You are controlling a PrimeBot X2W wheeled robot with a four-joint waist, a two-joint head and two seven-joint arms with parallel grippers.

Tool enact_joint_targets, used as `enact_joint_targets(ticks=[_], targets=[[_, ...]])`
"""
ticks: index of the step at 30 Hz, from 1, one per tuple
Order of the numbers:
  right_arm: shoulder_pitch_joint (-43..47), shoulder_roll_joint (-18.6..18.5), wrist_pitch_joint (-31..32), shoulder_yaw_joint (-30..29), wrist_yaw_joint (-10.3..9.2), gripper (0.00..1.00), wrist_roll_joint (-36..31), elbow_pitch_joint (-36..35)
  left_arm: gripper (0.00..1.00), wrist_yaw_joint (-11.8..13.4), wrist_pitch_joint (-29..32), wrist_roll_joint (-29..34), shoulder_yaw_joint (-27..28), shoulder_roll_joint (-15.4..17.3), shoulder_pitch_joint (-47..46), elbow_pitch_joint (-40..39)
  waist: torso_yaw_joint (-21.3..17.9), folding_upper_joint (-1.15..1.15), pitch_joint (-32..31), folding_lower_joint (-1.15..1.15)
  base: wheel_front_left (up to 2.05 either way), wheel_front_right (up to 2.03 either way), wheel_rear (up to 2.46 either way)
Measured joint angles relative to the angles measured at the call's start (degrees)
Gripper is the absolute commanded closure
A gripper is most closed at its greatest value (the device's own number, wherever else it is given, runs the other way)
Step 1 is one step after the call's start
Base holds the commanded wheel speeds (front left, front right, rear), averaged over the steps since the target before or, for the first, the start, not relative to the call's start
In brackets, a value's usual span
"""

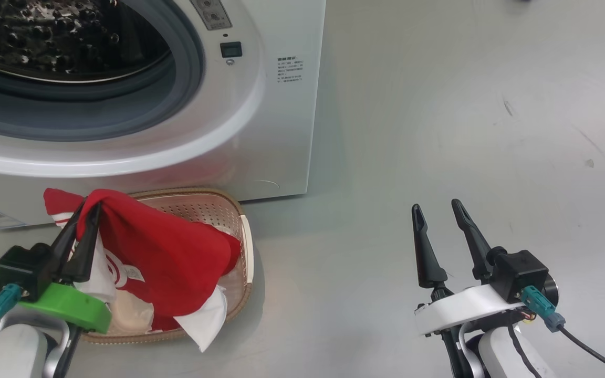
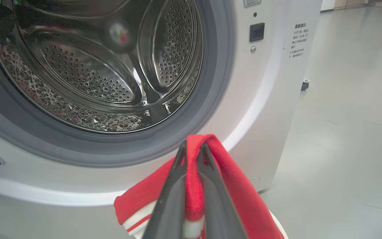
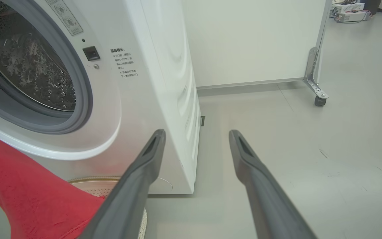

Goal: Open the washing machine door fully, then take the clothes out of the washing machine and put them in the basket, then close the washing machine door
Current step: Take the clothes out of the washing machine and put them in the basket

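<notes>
One red fold of the clothes (image 1: 176, 252) being pinched tight by the left gripper (image 1: 88, 210), rest draping into the basket (image 1: 209, 201) just before the washing machine (image 1: 281, 131), possibly covering another piece, right gripper (image 1: 436, 206) hovering wide-jawed over the floor (image 1: 439, 115)

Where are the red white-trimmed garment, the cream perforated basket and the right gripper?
red garment (image 1: 176, 249): head view, draped fold.
cream perforated basket (image 1: 205, 209): head view, back wall.
right gripper (image 1: 436, 206): head view, between fingertips.

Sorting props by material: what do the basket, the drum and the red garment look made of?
Basket: probably moulded plastic, matte cream, evenly perforated, brown woven-look rim. Drum: polished metal, likely steel, mirror-like reflections. Red garment: soft matte fabric; it drapes and folds.
</notes>
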Motion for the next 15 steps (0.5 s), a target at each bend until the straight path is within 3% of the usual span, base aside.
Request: enact_joint_targets(ticks=[15], targets=[[-2.2,0.0,0.0,2.8,-2.23,0.0,-0.4,-2.7,1.0,-0.3,0.0,-0.4,-0.2,2.8,-6.8,7.6,-3.9,0.0,8.9,0.0,0.0,0.0,0.0]])
